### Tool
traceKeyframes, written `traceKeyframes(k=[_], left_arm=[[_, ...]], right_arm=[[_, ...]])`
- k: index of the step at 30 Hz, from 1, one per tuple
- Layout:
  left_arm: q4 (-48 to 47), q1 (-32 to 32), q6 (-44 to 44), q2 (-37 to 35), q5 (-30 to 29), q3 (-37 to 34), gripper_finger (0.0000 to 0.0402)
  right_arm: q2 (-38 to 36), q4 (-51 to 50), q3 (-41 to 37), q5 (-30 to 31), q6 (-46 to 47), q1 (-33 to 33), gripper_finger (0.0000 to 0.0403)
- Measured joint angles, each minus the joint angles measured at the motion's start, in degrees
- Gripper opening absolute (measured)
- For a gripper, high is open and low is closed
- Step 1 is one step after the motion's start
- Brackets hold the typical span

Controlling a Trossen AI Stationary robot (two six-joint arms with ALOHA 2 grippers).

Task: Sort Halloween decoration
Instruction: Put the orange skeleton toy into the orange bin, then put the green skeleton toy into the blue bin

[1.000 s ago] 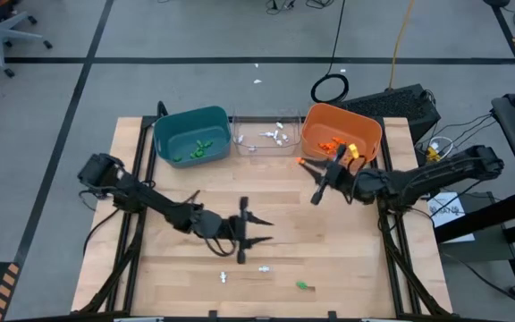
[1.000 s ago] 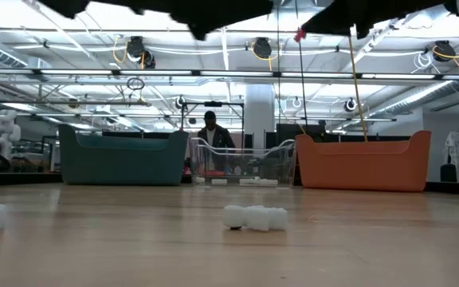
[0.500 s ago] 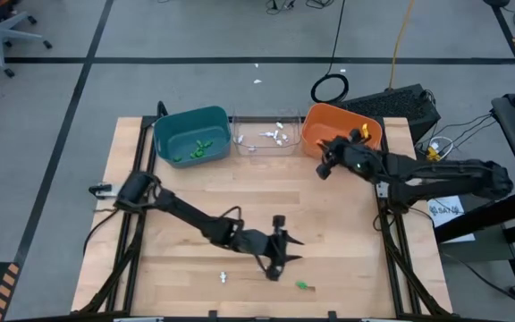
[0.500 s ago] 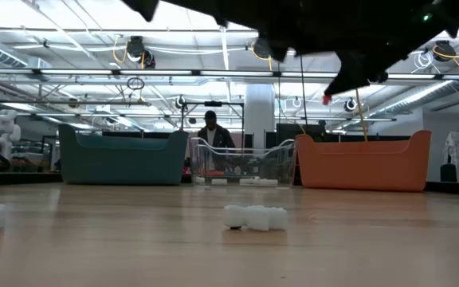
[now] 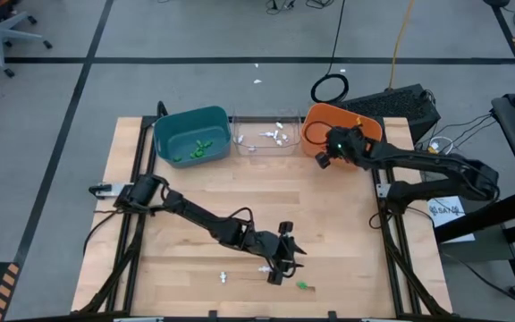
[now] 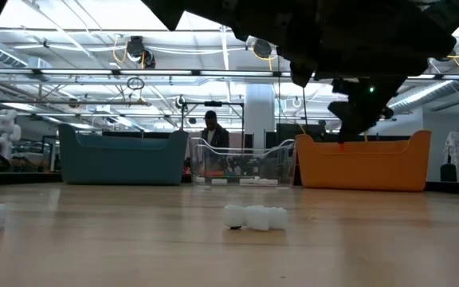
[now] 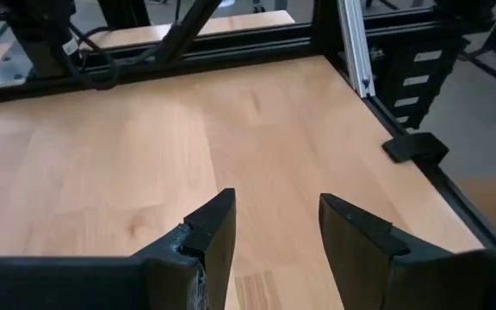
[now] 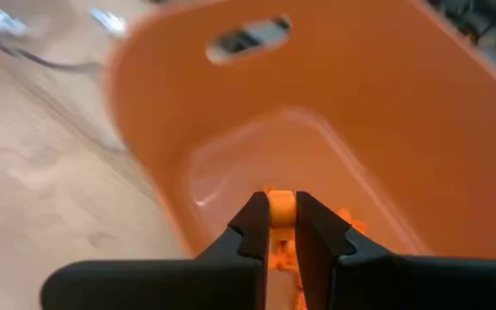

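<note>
Right gripper (image 8: pixel 282 226) above the orange plastic bin (image 8: pixel 386 112), jaws pinching a tiny orange plastic trinket (image 8: pixel 282 205); light, stiff, slippery, likely best nipped across its middle. Left gripper (image 7: pixel 275 226) low over the wooden surface (image 7: pixel 127 155), jaws spread, empty; near a small green trinket (image 5: pixel 303 285).

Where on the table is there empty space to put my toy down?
The bare wood in front of the teal bin and clear bin, down to the left arm, is free. So is the right side below the orange bin. It is crowded near the front edge: the left gripper, white trinkets and a green one.
</note>
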Motion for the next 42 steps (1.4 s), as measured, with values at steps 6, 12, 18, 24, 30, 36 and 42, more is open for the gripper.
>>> traceKeyframes(k=[6, 12, 18, 24, 30, 36, 42], left_arm=[[0.91, 0.01, -0.67, 0.95, 1.21, 0.00, 0.0167], [2.35, -0.10, -0.72, 2.06, 3.62, 0.04, 0.0167], [3.18, -1.56, -0.91, 3.09, 4.07, 0.11, 0.0167], [3.38, -2.92, -0.89, 4.77, 4.25, 0.61, 0.0167], [6.18, -3.67, -2.39, 8.59, 4.52, 3.15, 0.0167], [6.37, -4.75, -2.16, 12.42, 4.73, 7.64, 0.0167], [4.90, -5.79, -2.16, 14.02, 1.53, 9.25, 0.0167]], right_arm=[[4.55, 0.10, 0.00, -5.93, 1.19, -6.05, 0.0023], [8.01, -0.13, 0.00, -6.83, 2.53, -8.77, 0.0057], [7.51, -0.35, 0.00, -7.20, 3.31, -8.94, 0.0110], [2.28, -0.64, 0.00, -10.20, 3.85, -7.27, 0.0145], [-9.98, -3.16, 0.00, -11.18, 3.68, -0.15, 0.0148], [-20.58, -4.07, 0.00, -11.24, 3.05, 9.22, 0.0143], [-25.10, -3.99, 0.00, -11.23, 4.22, 16.12, 0.0142]])
